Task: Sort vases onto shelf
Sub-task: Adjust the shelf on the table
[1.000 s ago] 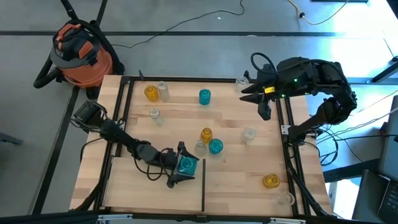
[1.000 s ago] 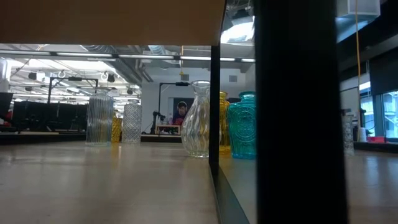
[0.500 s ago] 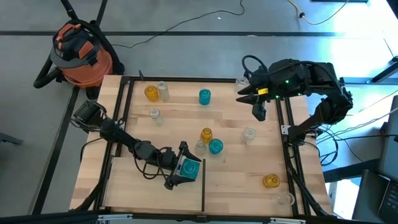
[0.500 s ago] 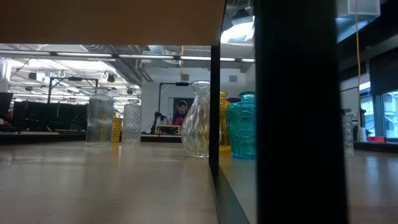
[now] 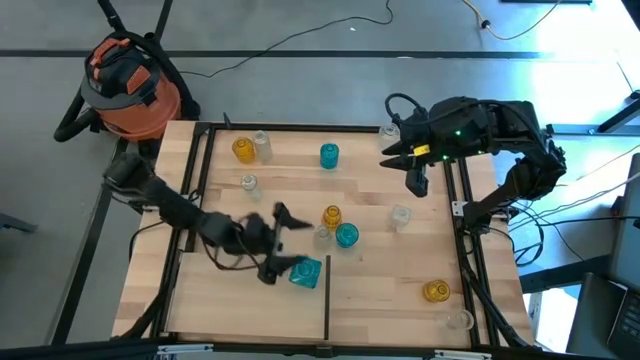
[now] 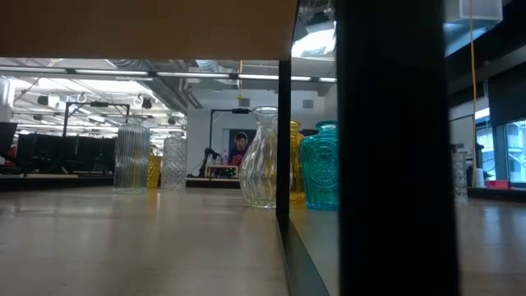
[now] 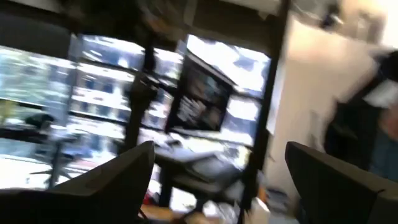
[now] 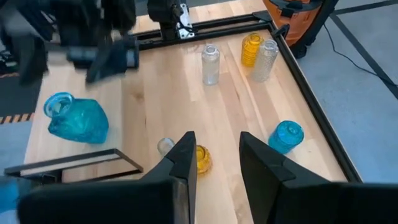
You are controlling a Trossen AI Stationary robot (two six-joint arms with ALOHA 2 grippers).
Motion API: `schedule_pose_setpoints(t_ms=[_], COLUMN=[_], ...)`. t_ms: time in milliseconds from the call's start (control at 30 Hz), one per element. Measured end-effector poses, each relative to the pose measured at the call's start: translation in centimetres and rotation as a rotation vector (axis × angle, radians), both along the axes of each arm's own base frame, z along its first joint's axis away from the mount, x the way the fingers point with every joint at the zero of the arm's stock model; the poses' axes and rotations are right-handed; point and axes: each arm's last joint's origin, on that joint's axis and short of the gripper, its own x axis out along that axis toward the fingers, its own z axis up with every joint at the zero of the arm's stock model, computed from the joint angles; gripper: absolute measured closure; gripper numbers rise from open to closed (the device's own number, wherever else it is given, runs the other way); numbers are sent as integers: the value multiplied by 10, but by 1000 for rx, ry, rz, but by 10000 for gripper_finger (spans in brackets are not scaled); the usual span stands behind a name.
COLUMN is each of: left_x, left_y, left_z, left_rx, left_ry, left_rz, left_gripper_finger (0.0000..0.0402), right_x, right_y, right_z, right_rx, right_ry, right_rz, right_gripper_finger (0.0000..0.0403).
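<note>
The shelf [image 5: 380, 270] is a pale-wood panel inside black rails. A teal square vase [image 5: 306, 273] rests on it near the front, left of a dark dividing line; it also shows in the right wrist view [image 8: 78, 121]. My left gripper [image 5: 288, 243] hovers open just left of that vase, raised, with nothing between its fingers. Other vases stand about: amber [image 5: 243, 150], teal [image 5: 329, 155], amber [image 5: 331, 216], teal [image 5: 347, 235], amber [image 5: 435, 291] and several clear ones. My right gripper [image 5: 405, 167] hangs over the far right, narrowly open and empty [image 8: 216, 140].
Black frame rails [image 5: 465, 250] edge the shelf, and one stands thick in the low view [image 6: 394, 148]. An orange vacuum [image 5: 130, 75] sits past the far left corner. An amber vase and a clear one stand at the near right [image 5: 390, 310]. A person [image 6: 239, 148] shows far off in the room.
My left gripper, its open fingers on either side of the teal square vase a second ago, has risen and drawn back toward the table's left, tipping its fingers upward. The vase has stayed in its place on the shelf.
</note>
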Motion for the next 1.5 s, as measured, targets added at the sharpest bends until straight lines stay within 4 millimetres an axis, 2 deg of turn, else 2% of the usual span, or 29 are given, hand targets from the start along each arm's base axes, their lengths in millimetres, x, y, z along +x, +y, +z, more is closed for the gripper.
schedule_pose_setpoints(t_ms=[133, 300, 467, 567, 633, 767, 833, 1033, 1100, 1167, 1267, 1500], left_x=[-30, -91, -149, -168, -178, -191, -195, -197, -198, -200, -200, -194], left_y=[9, 14, 24, 28, 31, 29, 24, 12, 7, 1, -6, -19], left_z=[32, 61, 88, 91, 84, 68, 66, 83, 86, 82, 73, 50], left_rx=[-74, -235, -466, -556, -628, -882, -994, -1198, -1292, -1362, -1331, -1220], left_ry=[38, 283, 457, 627, 842, 1369, 1546, 1649, 1763, 1950, 2154, 2216], left_rz=[151, 272, 118, 36, -11, -19, -32, -192, -159, -79, 59, 191], left_gripper_finger=[54, 87, 134, 169, 194, 247, 270, 319, 333, 347, 367, 400], right_x=[-1, 4, 19, 28, 34, 44, 47, 56, 59, 61, 64, 65], right_y=[0, 0, 1, 1, 1, 3, 4, 6, 7, 7, 7, 6], right_z=[-1, -6, -21, -32, -41, -59, -66, -86, -89, -92, -93, -92], right_rx=[0, -38, -63, -71, -66, -24, 4, 65, 72, 76, 70, 52], right_ry=[20, 44, 83, 113, 134, 177, 200, 240, 233, 228, 211, 187], right_rz=[15, 53, 77, 86, 94, 138, 166, 212, 220, 225, 230, 245], right_gripper_finger=[318, 318, 318, 318, 318, 318, 318, 318, 318, 318, 318, 318])
